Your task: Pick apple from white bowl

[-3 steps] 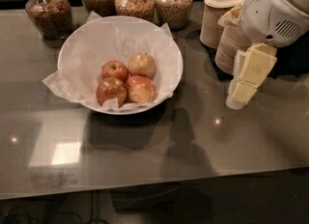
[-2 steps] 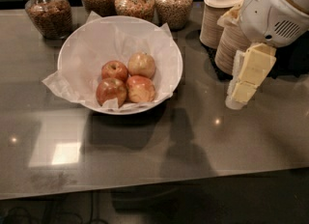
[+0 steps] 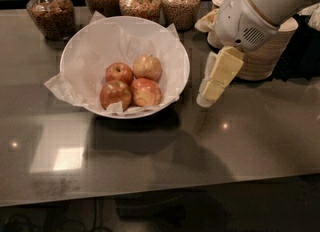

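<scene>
**Observed:** The white bowl (image 3: 183, 51), lined with crumpled paper, stands on the grey table (image 3: 235, 146) and holds four apples in a tight cluster. The apple (image 3: 146, 92) wanted is orange-red with yellow patches and sits at the front right of the cluster. It touches a darker red apple (image 3: 115, 94) on its left and a paler yellow apple (image 3: 147, 67) behind it. A second dark red apple (image 3: 119, 72) lies at the back left.

**Gripper:** The gripper (image 3: 207, 96) hangs just outside the bowl's right rim, well above the table, pointing down at a tilt. It is open. No apple is in it.

**Step in hand, as judged:** The approach; the pick is not yet begun.

**Recommendation:** Stay above the rim while crossing left, so the bowl is not knocked. Then descend straight over the target and grip across its free sides rather than wedging between neighbours.

**Hazards:** The paper lining may snag. The stacked tan paper bowls (image 3: 265, 51) stand close behind the arm.
</scene>
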`<action>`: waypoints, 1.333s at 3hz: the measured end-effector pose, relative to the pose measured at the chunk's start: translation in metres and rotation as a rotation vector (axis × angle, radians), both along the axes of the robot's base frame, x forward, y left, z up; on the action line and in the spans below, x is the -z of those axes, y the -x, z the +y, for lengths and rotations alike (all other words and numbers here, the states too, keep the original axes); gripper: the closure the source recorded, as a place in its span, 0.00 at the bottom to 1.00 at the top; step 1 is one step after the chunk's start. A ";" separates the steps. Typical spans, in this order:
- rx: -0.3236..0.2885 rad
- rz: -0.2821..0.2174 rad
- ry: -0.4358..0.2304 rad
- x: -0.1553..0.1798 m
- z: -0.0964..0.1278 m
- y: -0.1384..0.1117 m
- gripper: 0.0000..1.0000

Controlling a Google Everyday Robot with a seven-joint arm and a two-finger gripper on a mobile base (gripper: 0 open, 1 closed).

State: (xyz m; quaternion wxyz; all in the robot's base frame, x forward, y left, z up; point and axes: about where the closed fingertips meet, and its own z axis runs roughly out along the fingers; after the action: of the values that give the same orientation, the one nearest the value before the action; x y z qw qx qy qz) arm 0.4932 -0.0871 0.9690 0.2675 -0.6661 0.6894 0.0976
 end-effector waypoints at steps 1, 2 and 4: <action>-0.062 0.016 -0.070 0.007 0.034 -0.020 0.00; -0.102 0.044 -0.114 0.015 0.058 -0.032 0.04; -0.138 0.076 -0.152 0.025 0.082 -0.041 0.08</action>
State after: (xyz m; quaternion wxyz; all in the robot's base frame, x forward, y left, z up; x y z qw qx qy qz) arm 0.5340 -0.0047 0.9441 0.2835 -0.6856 0.6421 0.1930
